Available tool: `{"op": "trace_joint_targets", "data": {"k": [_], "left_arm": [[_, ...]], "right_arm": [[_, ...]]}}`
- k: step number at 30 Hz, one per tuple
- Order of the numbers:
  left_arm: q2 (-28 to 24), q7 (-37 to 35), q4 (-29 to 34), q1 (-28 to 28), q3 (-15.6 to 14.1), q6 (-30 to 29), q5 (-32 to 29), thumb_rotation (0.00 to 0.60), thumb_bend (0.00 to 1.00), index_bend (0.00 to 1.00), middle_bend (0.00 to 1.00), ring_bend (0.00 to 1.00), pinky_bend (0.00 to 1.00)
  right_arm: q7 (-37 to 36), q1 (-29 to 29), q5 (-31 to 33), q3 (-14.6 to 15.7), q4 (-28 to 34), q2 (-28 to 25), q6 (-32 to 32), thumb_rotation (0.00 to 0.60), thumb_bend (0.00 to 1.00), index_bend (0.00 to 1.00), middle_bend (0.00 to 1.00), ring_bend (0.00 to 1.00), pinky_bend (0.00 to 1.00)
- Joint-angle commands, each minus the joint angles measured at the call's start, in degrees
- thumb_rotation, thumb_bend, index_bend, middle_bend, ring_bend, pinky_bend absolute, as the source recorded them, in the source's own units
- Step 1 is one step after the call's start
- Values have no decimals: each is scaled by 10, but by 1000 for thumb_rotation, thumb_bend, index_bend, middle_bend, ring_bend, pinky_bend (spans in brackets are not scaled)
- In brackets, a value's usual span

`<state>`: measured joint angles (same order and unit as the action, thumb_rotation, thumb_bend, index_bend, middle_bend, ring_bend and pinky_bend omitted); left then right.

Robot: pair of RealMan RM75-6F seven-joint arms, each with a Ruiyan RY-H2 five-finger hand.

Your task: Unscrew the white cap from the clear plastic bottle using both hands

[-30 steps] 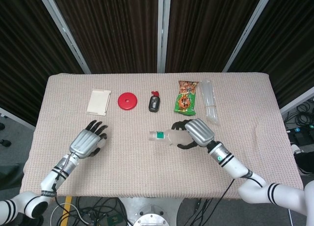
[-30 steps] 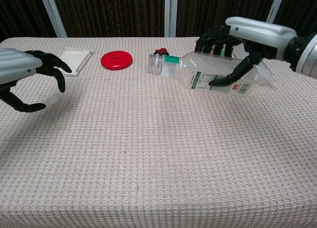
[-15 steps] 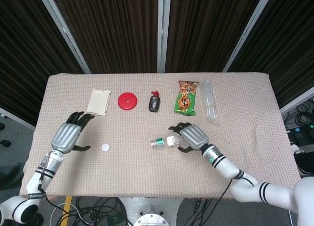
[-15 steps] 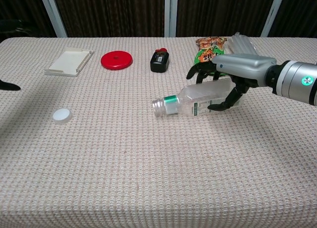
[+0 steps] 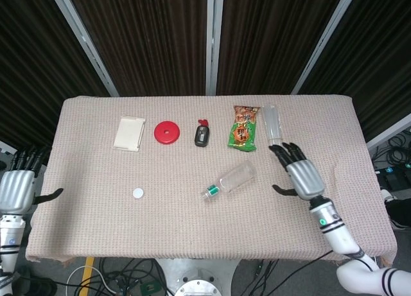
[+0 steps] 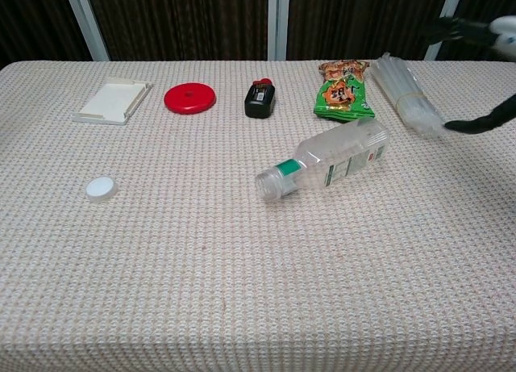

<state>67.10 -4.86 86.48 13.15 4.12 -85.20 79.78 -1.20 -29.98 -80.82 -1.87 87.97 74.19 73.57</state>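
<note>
The clear plastic bottle (image 5: 232, 179) (image 6: 332, 165) lies on its side on the table, capless neck toward the front left, with a green band behind the mouth. The white cap (image 5: 138, 193) (image 6: 101, 189) lies alone on the cloth far to the bottle's left. My right hand (image 5: 302, 174) hovers to the right of the bottle, apart from it, fingers spread and holding nothing; the chest view shows only its fingertips (image 6: 476, 123) at the right edge. My left hand (image 5: 16, 185) hangs off the table's left edge, fingers spread, empty.
Along the back of the table stand a white flat box (image 5: 129, 133), a red disc (image 5: 167, 131), a small black device (image 5: 202, 135), a green snack packet (image 5: 243, 127) and a bundle of clear plastic sleeves (image 5: 274, 130). The cloth-covered table (image 5: 192, 225) ends close to my left hand.
My right hand let go of the bottle and drew back to the right; the bottle now lies free, turned slightly. My left hand pulled away to the left past the table edge, leaving the cap.
</note>
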Motion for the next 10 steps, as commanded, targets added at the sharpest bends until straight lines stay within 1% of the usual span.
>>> {"op": "trace_joint_targets", "data": {"k": [1,3,6,10], "left_arm": [[-12,-16,-10,-32,-18,-22,6,600,21,136,87,4,13],[-16,-8,-3,-49,-26,-34,7,600,20,139,87,4,13],[-17,-4,11,-67,-39,-49,23,600,20,140,87,4,13],[-16,8,26,-85,-45,-70,35,600,20,139,87,4,13]], "right_arm": [[-24,105,-17,20,42,-74,123,600,102,0,146,9,85],[-51,136,-21,30,56,-94,150,600,108,6,152,11,89],[-67,170,-26,41,63,-113,174,600,122,12,151,11,89],[-73,197,-40,43,62,-118,200,600,129,34,152,11,89]]}}
